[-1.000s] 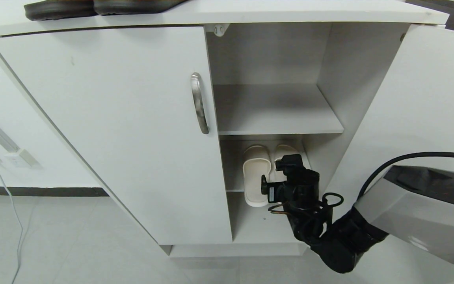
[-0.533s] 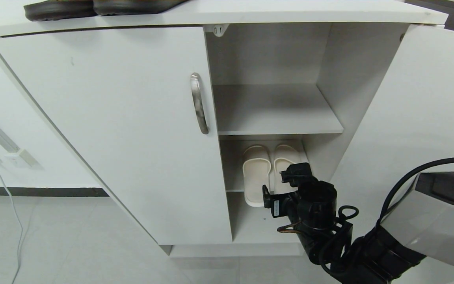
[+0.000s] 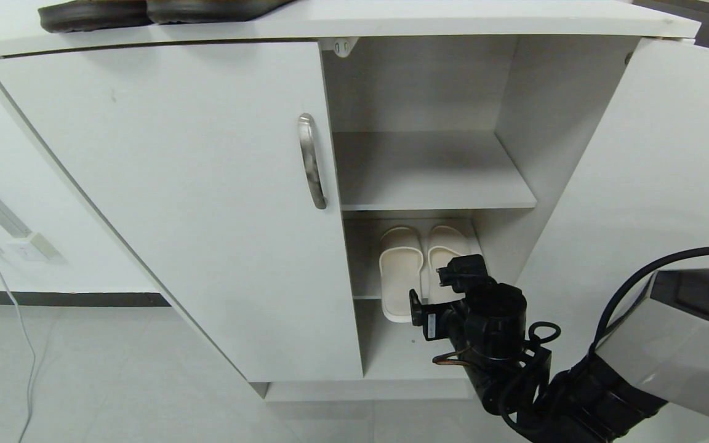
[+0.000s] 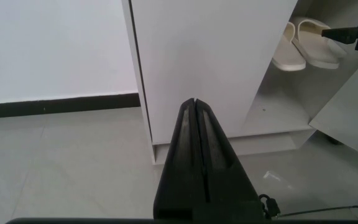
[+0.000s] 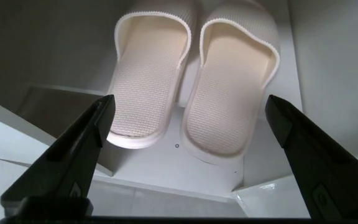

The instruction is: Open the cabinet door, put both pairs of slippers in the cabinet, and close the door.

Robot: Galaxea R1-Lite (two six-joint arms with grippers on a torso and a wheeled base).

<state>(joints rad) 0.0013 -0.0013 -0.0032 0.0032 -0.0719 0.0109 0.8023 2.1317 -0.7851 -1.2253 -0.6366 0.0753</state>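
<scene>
Two cream slippers (image 3: 422,271) sit side by side, toes inward, on the lower shelf (image 3: 364,271) of the white cabinet (image 3: 453,18), their heels hanging over the shelf's front edge above the cabinet floor. The right door (image 3: 656,172) stands swung wide, while the left door (image 3: 176,184) is shut, its metal handle (image 3: 310,161) just beside the opening. A second shelf (image 3: 428,172) spans the compartment above the pair. Dark slippers (image 3: 145,11) lie on the cabinet top, at its front edge. The right gripper (image 5: 189,106) hovers before the cream pair, fingers spread wide on either side and touching nothing. The left gripper (image 4: 193,102) hangs over the floor tiles (image 4: 61,168), well clear of the cabinet, fingers pressed together on nothing.
</scene>
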